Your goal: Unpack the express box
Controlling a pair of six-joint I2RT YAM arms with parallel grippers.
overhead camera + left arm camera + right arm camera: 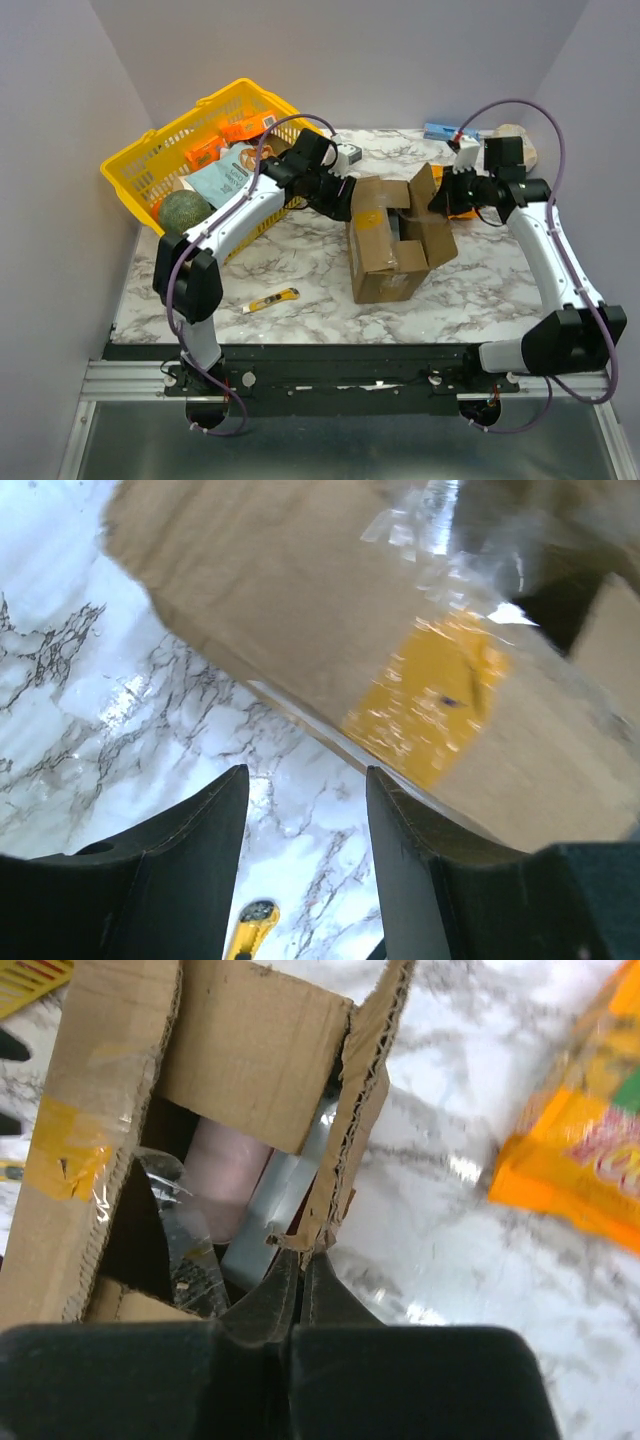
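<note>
The express box (pixel 385 255), brown cardboard with a yellow sticker (pixel 430 705), stands mid-table with its top flaps up. My left gripper (pixel 343 198) hangs at the box's left upper edge. In the left wrist view its fingers (pixel 205 860) stand apart over bare marble, the box side (pixel 300 590) just beyond them, and nothing is between them. My right gripper (pixel 438 203) is shut on the upper edge of the box's right flap (pixel 350 1130); the cardboard is pinched at the fingertips (pixel 305 1257). Inside the open box lie a pinkish item (pixel 225 1175) and a silvery packet (pixel 275 1220).
A yellow basket (pixel 150 160) full of goods sits at the back left, behind the left arm. A yellow utility knife (pixel 272 300) lies on the marble near the front. An orange packet (pixel 580 1160) lies right of the box. A blue box (pixel 445 130) is at the back.
</note>
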